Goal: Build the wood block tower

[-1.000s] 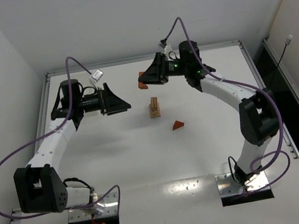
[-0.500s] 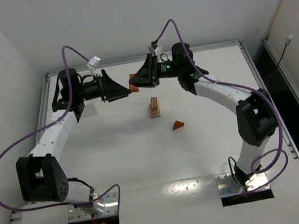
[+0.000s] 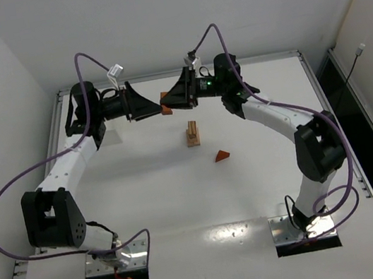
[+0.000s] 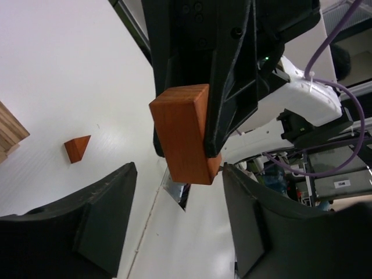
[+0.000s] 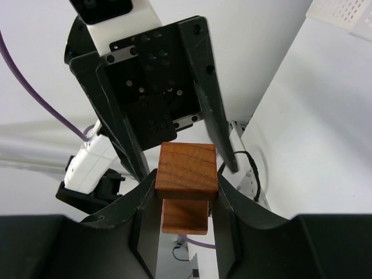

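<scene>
A reddish-brown wood block [image 3: 165, 104] hangs in the air at the back of the table, with my right gripper [image 3: 171, 100] shut on it [image 5: 186, 171]. My left gripper [image 3: 152, 107] faces it from the left, open. In the left wrist view the block's free end [image 4: 183, 136] reaches just between my left fingertips [image 4: 122, 180]. One pad is close beside the block and the other stands apart. The tower [image 3: 193, 134], a short tan and brown column, stands on the table in front of both grippers. A reddish-brown wedge [image 3: 223, 155] lies to the tower's front right.
The wedge [image 4: 77, 149] and a tan edge of the tower [image 4: 9, 131] show at the left of the left wrist view. A white perforated tray corner [image 5: 344, 17] shows in the right wrist view. White walls bound the table on the left and at the back.
My left gripper has risen to meet the block and its jaws have narrowed. My right gripper moved left with the block, then held still.
</scene>
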Available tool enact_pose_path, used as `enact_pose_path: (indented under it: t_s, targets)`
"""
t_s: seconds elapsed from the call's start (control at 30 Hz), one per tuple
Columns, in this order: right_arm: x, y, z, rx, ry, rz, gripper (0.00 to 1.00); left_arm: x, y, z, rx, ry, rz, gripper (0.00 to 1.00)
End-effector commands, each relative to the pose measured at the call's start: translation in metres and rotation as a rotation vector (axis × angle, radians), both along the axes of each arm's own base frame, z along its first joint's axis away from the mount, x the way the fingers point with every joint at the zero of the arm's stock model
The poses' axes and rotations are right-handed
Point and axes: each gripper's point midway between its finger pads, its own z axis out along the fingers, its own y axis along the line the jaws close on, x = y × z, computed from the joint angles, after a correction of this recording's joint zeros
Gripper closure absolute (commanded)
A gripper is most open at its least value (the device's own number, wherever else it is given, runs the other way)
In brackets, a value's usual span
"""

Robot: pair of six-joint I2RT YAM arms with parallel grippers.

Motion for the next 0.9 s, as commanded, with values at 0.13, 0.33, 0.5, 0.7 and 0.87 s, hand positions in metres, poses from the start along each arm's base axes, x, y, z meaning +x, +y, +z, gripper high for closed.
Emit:
enact_pose_path:
  t_s: [0.13, 0.33, 0.5, 0.7, 0.87]
  targets:
    - [-0.007, 0.001, 0.029, 0.052, -0.091, 0.016, 1.0, -0.005, -0.006, 0.026, -0.049, -0.086, -0.053, 0.47]
    - [-0.006, 0.006, 0.029, 0.053, -0.092, 0.026, 1.0, -0.005, -0.006, 0.026, -0.061, -0.077, -0.062, 0.54]
    - [-0.002, 0.009, 0.033, 0.058, -0.103, 0.026, 1.0, -0.005, -0.006, 0.027, -0.07, -0.073, -0.063, 0.56]
    - [0.001, 0.01, 0.037, 0.063, -0.113, 0.026, 1.0, -0.006, -0.006, 0.02, -0.068, -0.055, -0.062, 0.56]
    - [0.004, 0.012, 0.044, 0.072, -0.13, 0.026, 1.0, -0.006, -0.006, 0.017, -0.067, -0.046, -0.062, 0.53]
